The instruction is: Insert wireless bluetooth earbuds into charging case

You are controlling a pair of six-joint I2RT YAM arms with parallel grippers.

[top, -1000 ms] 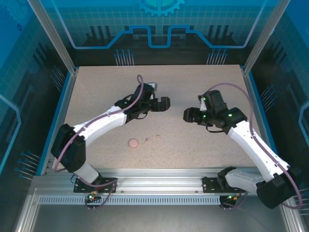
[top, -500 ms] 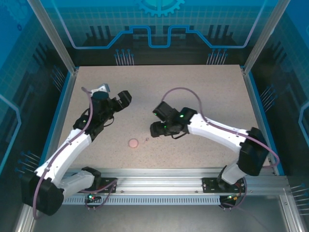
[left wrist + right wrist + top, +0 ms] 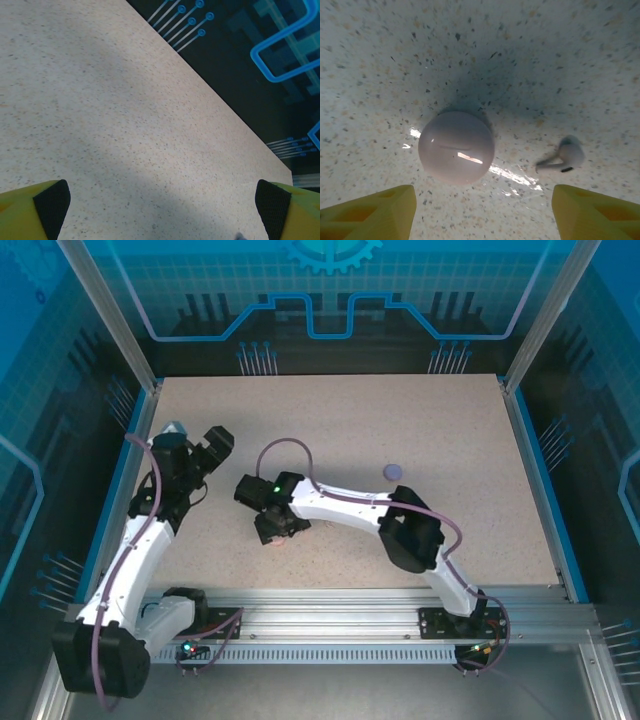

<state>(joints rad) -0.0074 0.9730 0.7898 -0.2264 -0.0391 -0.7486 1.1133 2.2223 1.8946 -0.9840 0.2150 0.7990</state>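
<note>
Earbud point(image 3: 567, 156) beneath right claw point(image 3: 481, 212)

The top view is evenly bright and sharp. A soft diagonal shadow crosses the surface point(image 3: 125, 125) in the left wrist view. The right wrist view is dimmer, with glare on the round case point(image 3: 456, 146) and a blurred earbud point(image 3: 565, 157).

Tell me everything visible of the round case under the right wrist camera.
The round case is pale pink, glossy like smooth plastic, with light glints and a faint line on top. It lies flat on the speckled table, apparently shut. Nothing touches it: one earbud lies apart beside it, and the right gripper hangs open above.
</note>
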